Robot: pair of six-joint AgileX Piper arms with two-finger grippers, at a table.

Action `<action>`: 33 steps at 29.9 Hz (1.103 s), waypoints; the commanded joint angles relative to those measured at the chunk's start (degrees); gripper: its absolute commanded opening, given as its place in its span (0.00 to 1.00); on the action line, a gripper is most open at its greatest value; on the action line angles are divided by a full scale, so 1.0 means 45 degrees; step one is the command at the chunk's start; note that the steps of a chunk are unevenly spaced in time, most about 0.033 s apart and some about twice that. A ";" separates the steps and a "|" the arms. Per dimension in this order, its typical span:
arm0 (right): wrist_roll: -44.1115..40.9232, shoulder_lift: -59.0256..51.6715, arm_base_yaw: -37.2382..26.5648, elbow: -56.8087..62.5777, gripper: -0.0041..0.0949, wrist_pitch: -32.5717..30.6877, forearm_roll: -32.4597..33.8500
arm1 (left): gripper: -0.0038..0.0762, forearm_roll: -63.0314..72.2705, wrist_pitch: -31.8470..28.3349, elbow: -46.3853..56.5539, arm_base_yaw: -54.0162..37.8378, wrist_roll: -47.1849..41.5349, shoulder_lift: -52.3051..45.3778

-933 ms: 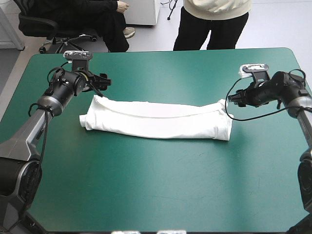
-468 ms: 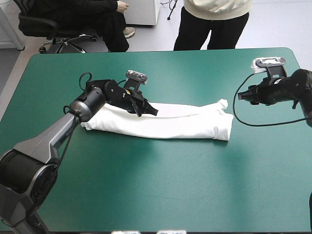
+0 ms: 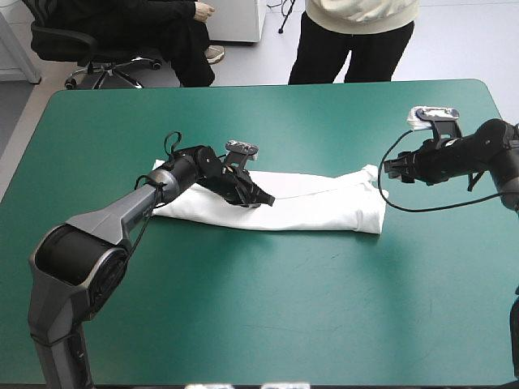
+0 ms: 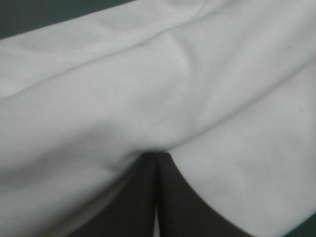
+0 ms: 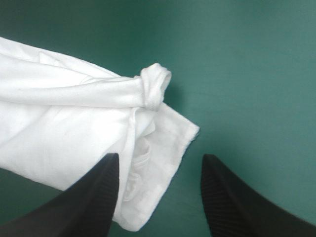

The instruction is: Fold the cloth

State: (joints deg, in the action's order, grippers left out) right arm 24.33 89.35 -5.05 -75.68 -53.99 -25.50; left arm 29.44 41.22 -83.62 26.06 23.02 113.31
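Note:
The white T-shirt (image 3: 324,207) lies as a long folded band across the middle of the teal-green table. My left gripper (image 3: 266,199) rests low over the band's left half, the arm lying across the left end. In the left wrist view its black fingers meet in one arch (image 4: 157,154), shut on the T-shirt (image 4: 148,74), whose creases run into the tip. My right gripper (image 3: 388,168) hovers at the band's right end, open. The right wrist view shows its gripper (image 5: 159,157) standing apart over the T-shirt's (image 5: 74,113) knotted corner and hem.
A person stands just beyond the table's far edge (image 3: 268,85), not over the top. Bare teal-green cover (image 3: 268,308) stretches in front of the T-shirt and behind it.
My left gripper went from open beside the T-shirt's left end to shut over its left half, moving right. The band's left end shifted slightly right. The right gripper drew back, then returned.

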 commanded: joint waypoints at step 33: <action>0.3459 0.3503 -0.0096 0.0653 0.03 -0.0886 -0.4357 | 0.03 0.0570 0.0253 -0.0284 0.0057 0.0284 -0.0419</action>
State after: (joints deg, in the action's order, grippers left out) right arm 38.25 108.39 -5.59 -71.76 -58.72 -42.51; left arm 30.48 41.71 -83.79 26.06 24.54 113.69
